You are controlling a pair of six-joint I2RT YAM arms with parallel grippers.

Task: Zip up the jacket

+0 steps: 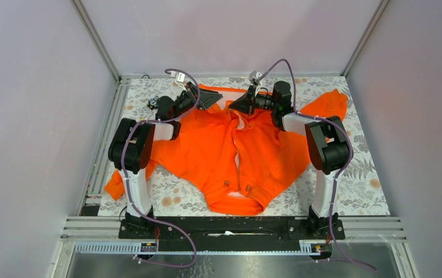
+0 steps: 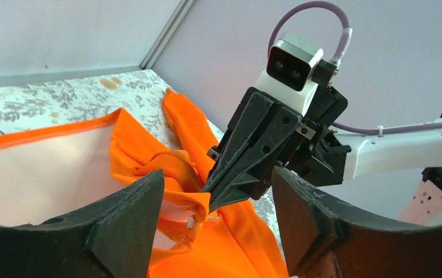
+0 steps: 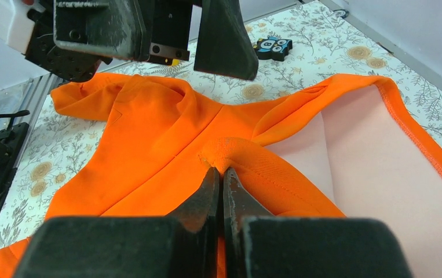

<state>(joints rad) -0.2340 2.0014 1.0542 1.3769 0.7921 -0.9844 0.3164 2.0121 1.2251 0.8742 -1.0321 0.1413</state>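
The left pincer (image 1: 215, 98) is held released, spread wide open, just over the far edge of the jacket (image 1: 201, 156). The jacket is laid front up on the table (image 1: 357, 185), with its front still parted down the middle. The right pincer (image 1: 233, 108) is clenched on a fold of the jacket at its far middle.
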